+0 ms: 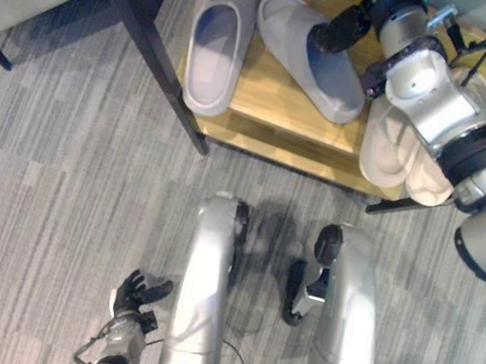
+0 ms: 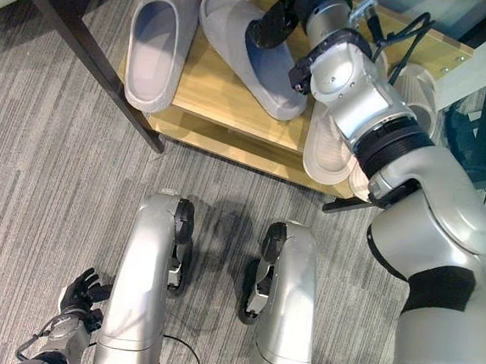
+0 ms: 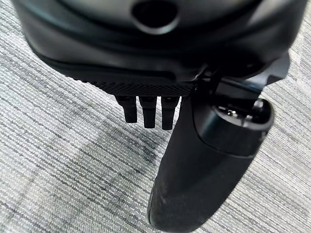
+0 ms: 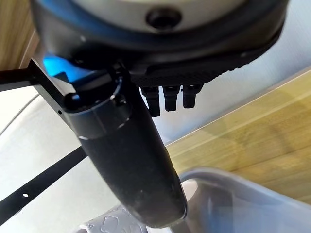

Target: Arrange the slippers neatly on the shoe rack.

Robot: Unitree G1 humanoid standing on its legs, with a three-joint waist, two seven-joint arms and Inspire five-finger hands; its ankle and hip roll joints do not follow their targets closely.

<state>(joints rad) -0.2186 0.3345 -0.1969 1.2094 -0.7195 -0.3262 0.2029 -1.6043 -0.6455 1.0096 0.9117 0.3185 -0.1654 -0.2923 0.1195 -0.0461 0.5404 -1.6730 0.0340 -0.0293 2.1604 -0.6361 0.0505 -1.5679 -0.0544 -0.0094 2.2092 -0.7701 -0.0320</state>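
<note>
I see my right hand (image 2: 272, 24) with fingers spread at the upper edge of the tilted grey slipper (image 1: 309, 56) on the wooden shoe rack (image 1: 266, 107), its twin (image 1: 214, 43) lying just beyond, cream slippers (image 1: 394, 153) under my forearm, left hand (image 1: 135, 296) relaxed low over the carpet (image 1: 53, 216).

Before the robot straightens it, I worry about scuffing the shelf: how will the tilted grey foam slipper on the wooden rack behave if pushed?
The tilted grey foam slipper looks thick and moulded, so probably light yet fairly stiff. Its flat sole on the wooden rack shelf should slide or pivot, not roll. The right hand at its opening could turn it easily.
</note>
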